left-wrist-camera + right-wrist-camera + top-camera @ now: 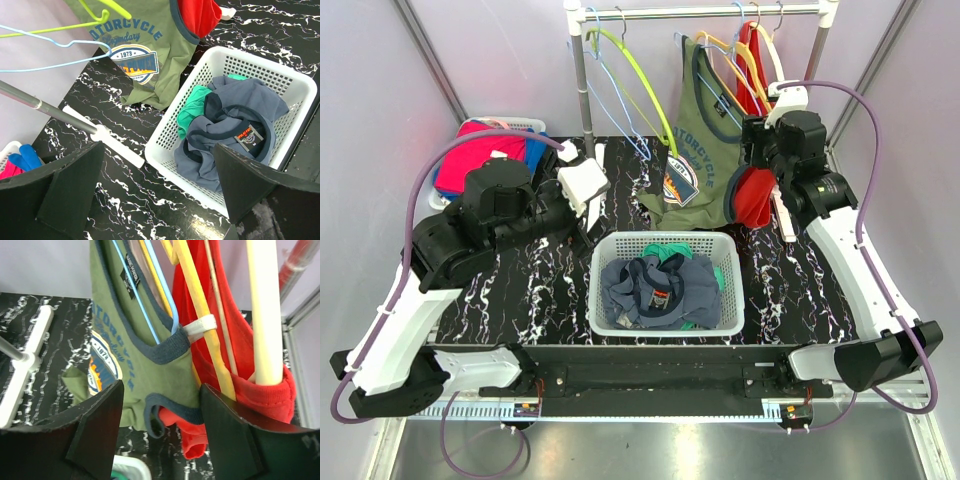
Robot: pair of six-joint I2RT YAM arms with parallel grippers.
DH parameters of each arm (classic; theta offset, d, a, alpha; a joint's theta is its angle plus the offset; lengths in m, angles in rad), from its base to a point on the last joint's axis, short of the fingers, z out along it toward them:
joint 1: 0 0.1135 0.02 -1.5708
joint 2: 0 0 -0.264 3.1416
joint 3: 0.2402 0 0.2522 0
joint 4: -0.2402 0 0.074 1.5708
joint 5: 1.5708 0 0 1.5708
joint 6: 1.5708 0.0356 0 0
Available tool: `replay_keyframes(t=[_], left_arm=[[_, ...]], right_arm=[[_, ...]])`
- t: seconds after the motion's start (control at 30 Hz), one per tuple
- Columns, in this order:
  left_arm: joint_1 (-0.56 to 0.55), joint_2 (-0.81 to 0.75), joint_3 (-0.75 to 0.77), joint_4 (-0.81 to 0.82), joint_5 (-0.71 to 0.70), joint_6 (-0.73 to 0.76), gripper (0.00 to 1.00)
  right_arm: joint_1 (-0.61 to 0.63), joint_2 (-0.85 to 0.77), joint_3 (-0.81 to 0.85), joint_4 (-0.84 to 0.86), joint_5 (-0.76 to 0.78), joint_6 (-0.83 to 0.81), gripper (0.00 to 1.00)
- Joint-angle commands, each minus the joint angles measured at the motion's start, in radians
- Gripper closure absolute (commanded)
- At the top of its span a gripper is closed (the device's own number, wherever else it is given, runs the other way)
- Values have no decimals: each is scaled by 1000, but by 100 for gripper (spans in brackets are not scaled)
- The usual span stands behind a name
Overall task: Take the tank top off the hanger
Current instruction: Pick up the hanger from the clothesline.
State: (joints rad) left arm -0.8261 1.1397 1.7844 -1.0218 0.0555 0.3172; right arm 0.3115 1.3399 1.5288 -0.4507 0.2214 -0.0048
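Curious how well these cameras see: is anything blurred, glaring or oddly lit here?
Top view: even, soft light, sharp, no harsh glare on the glossy black marbled table. Left wrist view: the white plastic mesh basket is crisp, the camera's own dark fingers are shadowed, featureless. Right wrist view: the olive green tank top reads clearly; the cream hanger bar nearest the lens looks soft.

tank top (695,140): olive, navy trim | table (540,290): black-white marble | basket (663,238): white

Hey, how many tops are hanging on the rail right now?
2. A green top hangs on the rail. A red top hangs just to its right, partly behind it. More could be hidden behind them.
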Motion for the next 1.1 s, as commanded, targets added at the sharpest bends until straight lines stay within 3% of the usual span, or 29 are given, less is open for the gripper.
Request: replay_keyframes(t=[0.0,0.33,0.6,0.7,0.8,0.87,1.07], left_arm=[[4,-20,1,43,20,-10,1],[4,-18,1,39,29,-9,1],[2,-18,-2,37,30,-9,1],[2,-17,-3,37,27,-7,1],[2,-14,-3,35,29,-7,1],[2,-11,0,37,30,-7,1],[2,-12,-11,42,21,-1,1]], right_arm=[[-9,-39,14,43,77,-90,28],[-37,-4,22,40,10,-41,27],[-37,59,54,64,-163,51,29],[-37,65,54,67,-160,48,37],[-37,77,63,61,-163,45,54],[-38,82,65,64,-169,46,72],[-34,10,-28,209,-300,9,95]])
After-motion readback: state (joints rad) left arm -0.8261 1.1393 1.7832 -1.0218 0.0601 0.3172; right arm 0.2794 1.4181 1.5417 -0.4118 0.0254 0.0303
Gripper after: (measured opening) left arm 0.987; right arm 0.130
